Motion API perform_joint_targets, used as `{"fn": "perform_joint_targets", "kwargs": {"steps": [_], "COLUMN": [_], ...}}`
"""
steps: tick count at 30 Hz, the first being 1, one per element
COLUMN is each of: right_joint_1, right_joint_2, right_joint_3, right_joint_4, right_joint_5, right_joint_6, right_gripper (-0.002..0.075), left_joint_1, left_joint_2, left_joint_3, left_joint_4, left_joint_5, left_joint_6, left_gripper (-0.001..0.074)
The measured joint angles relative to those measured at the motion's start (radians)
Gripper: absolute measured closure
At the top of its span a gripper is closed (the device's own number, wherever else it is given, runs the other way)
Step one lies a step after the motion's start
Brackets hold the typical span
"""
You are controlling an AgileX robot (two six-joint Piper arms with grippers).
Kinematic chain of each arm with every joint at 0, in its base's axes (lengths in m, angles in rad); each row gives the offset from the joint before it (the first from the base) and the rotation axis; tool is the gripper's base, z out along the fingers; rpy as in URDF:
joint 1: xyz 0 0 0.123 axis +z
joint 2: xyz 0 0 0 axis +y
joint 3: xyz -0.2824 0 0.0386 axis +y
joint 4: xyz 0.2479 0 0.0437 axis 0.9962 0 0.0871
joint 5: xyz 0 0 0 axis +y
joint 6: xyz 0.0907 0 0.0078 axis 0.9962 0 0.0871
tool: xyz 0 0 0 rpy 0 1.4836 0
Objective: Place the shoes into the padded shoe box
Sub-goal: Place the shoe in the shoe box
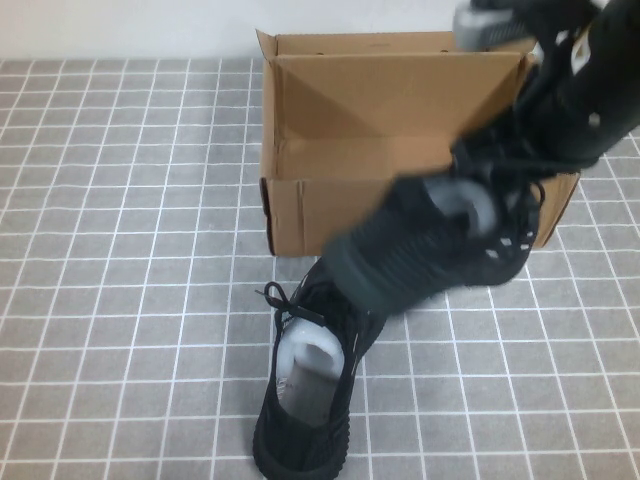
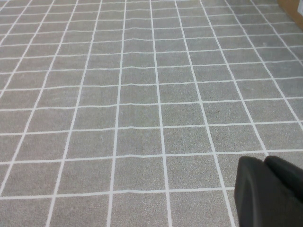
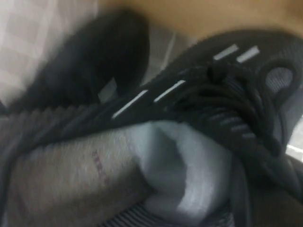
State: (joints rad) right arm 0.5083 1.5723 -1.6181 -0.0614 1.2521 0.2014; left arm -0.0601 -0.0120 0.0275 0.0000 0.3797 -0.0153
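The brown cardboard shoe box [image 1: 330, 205] stands open at the back middle of the table. One black knit sneaker [image 1: 305, 400] lies on the mat in front of it, its grey lining facing up. My right gripper [image 1: 505, 195] is shut on the other black sneaker [image 1: 430, 250] and holds it tilted in the air before the box's right front corner. In the right wrist view this held sneaker [image 3: 189, 123] fills the picture, with the box [image 3: 213, 12] behind it. My left gripper [image 2: 272, 189] is shut and empty, low over bare mat.
A grey mat with a white grid [image 1: 120, 300] covers the table. The box's back flap [image 1: 290, 215] stands upright. A corner of the box [image 2: 294, 6] shows far off in the left wrist view.
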Motion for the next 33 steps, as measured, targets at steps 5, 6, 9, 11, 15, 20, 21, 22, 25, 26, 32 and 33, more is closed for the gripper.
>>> {"fn": "perform_joint_targets", "kwargs": {"steps": [5,6,9,11,15,20,21,22,25,26,32,33], "right_joint_1": [0.000,0.000,0.000,0.000,-0.019,-0.071,-0.083,-0.093,-0.119,-0.124,-0.139,-0.139], "right_joint_2": [-0.001,-0.001,-0.001,-0.001,0.029,0.091,0.107,0.123,0.169,0.185,0.257,0.264], "right_joint_3": [-0.085,-0.095,-0.109,-0.112,-0.132,-0.147,-0.148,-0.148,-0.148,-0.148,-0.148,-0.148], "right_joint_4": [0.005,0.005,0.005,-0.003,-0.004,0.007,0.010,0.013,0.018,0.018,0.051,0.061], "right_joint_5": [-0.012,-0.033,-0.115,-0.171,-0.264,-0.399,-0.433,-0.469,-0.563,-0.590,-0.714,-0.729], "right_joint_6": [0.149,0.168,0.194,0.199,0.230,0.271,0.273,0.275,0.275,0.275,0.289,0.302], "right_gripper": [0.0715,0.0715,0.0715,0.0715,0.0715,0.0715,0.0715,0.0715,0.0715,0.0715,0.0715,0.0715], "left_joint_1": [0.000,0.000,0.000,0.000,0.000,0.000,0.000,0.000,0.000,0.000,0.000,0.000], "left_joint_2": [0.000,0.000,0.000,0.000,0.000,0.000,0.000,0.000,0.000,0.000,0.000,0.000], "left_joint_3": [0.000,0.000,0.000,0.000,0.000,0.000,0.000,0.000,0.000,0.000,0.000,0.000], "left_joint_4": [0.000,0.000,0.000,0.000,0.000,0.000,0.000,0.000,0.000,0.000,0.000,0.000], "left_joint_5": [0.000,0.000,0.000,0.000,0.000,0.000,0.000,0.000,0.000,0.000,0.000,0.000], "left_joint_6": [0.000,0.000,0.000,0.000,0.000,0.000,0.000,0.000,0.000,0.000,0.000,0.000], "left_gripper": [0.0738,0.0738,0.0738,0.0738,0.0738,0.0738,0.0738,0.0738,0.0738,0.0738,0.0738,0.0738]}}
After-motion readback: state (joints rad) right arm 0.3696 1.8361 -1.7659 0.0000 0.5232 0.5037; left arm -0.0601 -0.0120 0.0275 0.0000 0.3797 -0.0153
